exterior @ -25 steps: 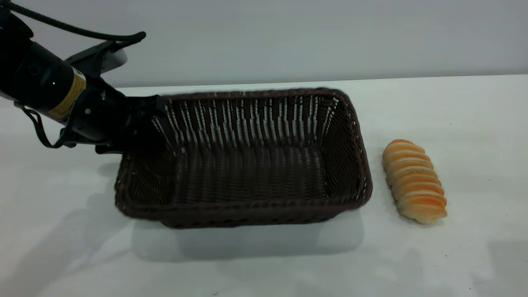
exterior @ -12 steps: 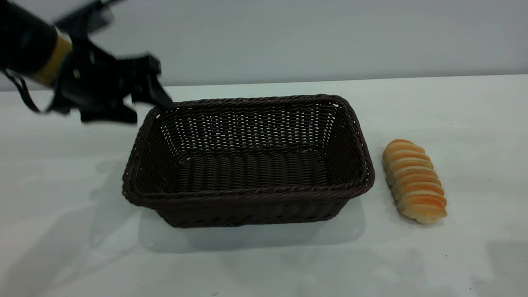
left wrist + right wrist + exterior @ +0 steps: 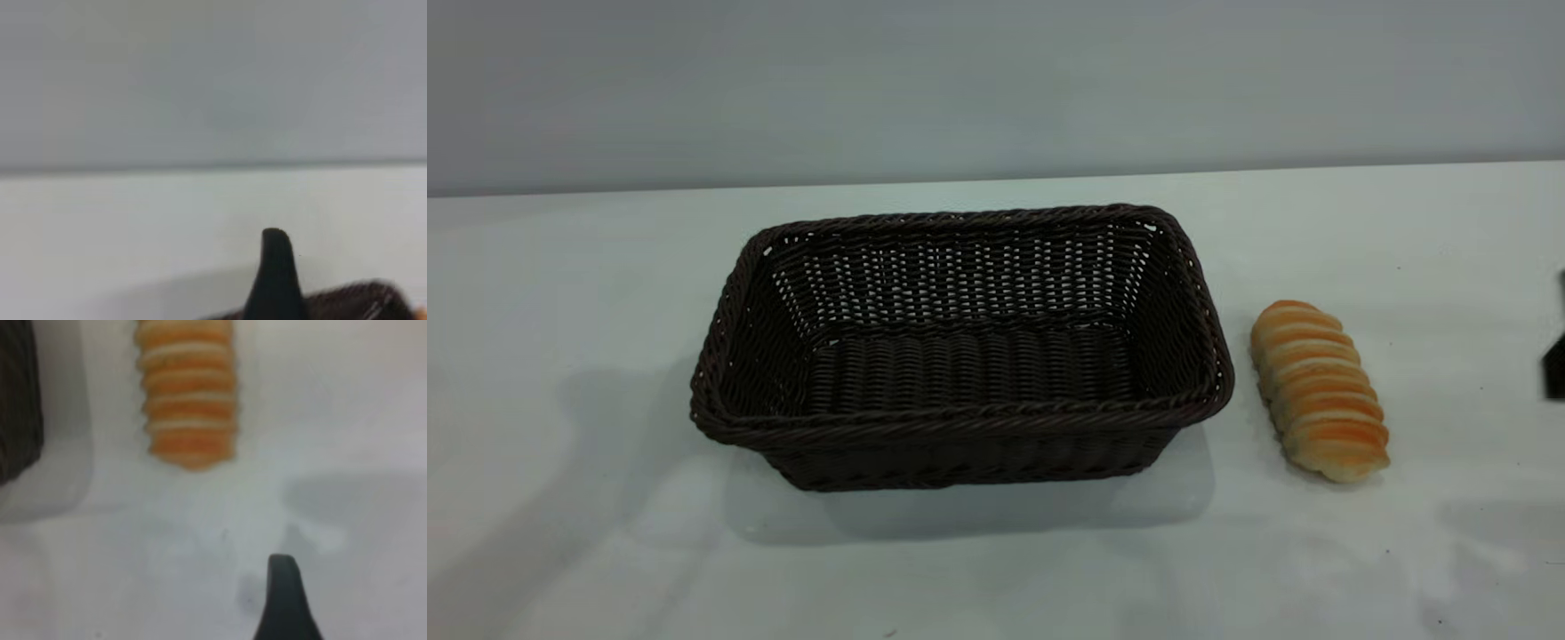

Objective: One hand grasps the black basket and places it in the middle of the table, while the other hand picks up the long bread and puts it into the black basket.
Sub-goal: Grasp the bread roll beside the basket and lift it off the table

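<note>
At frame right, the right gripper [image 3: 1554, 360], state unclear, is nearing the bread [image 3: 1319, 391]; straddling its width suits.

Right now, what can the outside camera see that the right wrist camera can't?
Only the exterior view shows the whole black basket, empty, and the wall behind the table. Only the right wrist view shows one dark fingertip of the right gripper above the table. Both show the long bread lying beside the basket, apart from it.

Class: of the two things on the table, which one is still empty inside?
The black basket: open-topped, nothing inside. The long bread lies beside it.
</note>
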`<state>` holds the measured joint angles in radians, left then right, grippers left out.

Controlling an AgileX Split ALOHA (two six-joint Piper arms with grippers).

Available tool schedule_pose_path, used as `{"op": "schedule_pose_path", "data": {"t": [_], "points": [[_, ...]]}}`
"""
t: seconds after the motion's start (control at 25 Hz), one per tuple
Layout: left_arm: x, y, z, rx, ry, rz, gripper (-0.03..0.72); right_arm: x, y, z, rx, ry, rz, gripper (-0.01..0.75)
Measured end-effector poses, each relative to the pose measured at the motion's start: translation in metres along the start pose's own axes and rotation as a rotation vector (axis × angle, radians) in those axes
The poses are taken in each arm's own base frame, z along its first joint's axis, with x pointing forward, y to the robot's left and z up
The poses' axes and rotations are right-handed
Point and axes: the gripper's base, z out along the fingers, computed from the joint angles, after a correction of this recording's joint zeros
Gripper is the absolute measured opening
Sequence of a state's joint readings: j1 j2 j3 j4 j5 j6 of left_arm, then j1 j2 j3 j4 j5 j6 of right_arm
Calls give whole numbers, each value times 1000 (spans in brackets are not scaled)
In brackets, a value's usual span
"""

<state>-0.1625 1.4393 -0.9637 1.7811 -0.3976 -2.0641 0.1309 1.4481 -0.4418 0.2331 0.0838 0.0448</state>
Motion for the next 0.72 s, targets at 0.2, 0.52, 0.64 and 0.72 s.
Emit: {"op": "schedule_pose_path", "data": {"t": [0.2, 0.52, 0.64, 0.72], "points": [[-25, -17, -47, 19, -151, 61, 635, -1, 31, 30, -44, 31, -99, 528], [-46, -39, -109, 48, -339, 133, 615, -5, 49, 67, -47, 70, -140, 528], [-49, -42, -120, 57, -368, 143, 609, -11, 52, 73, -49, 61, -140, 529], [-49, -43, -123, 59, -378, 146, 607, -16, 55, 77, -52, 53, -140, 529]]}}
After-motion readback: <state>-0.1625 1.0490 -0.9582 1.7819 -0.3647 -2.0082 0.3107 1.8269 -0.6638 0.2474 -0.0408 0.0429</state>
